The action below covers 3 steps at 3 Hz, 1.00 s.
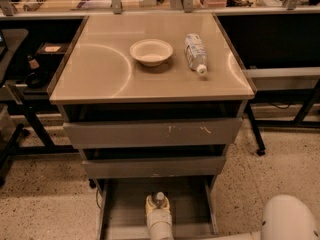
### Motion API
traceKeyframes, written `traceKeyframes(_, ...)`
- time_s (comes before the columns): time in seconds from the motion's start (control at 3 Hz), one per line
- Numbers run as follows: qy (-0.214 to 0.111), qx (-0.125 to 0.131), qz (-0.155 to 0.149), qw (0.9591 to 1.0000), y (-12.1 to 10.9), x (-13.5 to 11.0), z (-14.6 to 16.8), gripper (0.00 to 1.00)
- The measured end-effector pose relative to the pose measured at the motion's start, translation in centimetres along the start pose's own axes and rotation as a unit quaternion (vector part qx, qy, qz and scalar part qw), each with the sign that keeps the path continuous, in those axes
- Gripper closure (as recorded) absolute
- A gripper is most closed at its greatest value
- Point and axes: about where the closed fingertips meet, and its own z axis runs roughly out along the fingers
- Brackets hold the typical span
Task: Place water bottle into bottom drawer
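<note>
My hand (158, 205) is down inside the bottom drawer (186, 210), which is pulled out, and it sits over the middle of the flat grey floor between the thin side rails. It is closed on the water bottle (159, 198), which stands between my pale yellowish fingers (150, 206). Only the bottle's small pale cap and a sliver below it show; my hand covers the clear body, and no label can be seen on it. The near end of the drawer and my forearm are cut off by the lower edge of the view. Just past my hand is the plain front of the middle drawer (152, 167), and beyond that the top drawer (150, 133) with white scratches on its face. Both fronts hide what is inside those drawers. Far beyond my hand, up on the counter (95, 79), a round pale bowl (151, 52) shows its plain inside. A second bottle (195, 51) lies on its side just right of the bowl, with its white cap pointing toward me. It is long and fairly slim, and its large white-and-blue label is too blurred for me to read any brand. Off to the right of my hand, a rounded white shell (290, 219) is cropped by the corner.
</note>
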Motion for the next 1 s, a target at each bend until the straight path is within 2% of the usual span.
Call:
traceKeyframes(0.67,0.009,0.021,-0.013,0.9997,-1.9,1.2,1.2,1.0)
traceKeyframes(1.0,0.006,0.036,-0.009,0.9993,-3.3,1.8,2.3,1.0)
